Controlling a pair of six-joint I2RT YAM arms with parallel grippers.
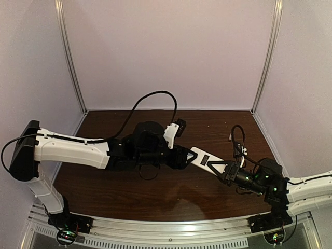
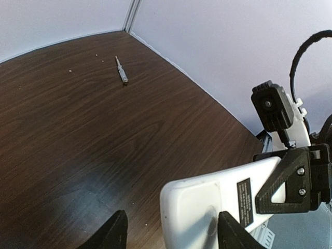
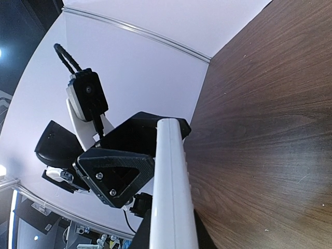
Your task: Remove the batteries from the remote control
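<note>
The remote control (image 1: 203, 157) is a white bar held in the air over the table's middle, between my two grippers. My right gripper (image 1: 228, 170) is shut on its right end; in the right wrist view the remote (image 3: 170, 176) runs edge-on out of that gripper (image 3: 171, 231). The left wrist view shows the remote's back (image 2: 207, 202), with a black label and its cover in place. My left gripper (image 2: 171, 233) is open, its fingers wide apart beside the remote's cover end, with a gap at the left finger. It also shows in the top view (image 1: 182, 156). The batteries are hidden.
A small slim silvery rod (image 2: 122, 72) lies on the brown wooden table (image 1: 155, 192) near the far corner; I cannot tell what it is. White booth walls (image 1: 166, 52) close the table at the back and sides. A black cable (image 1: 155, 96) loops over the left arm.
</note>
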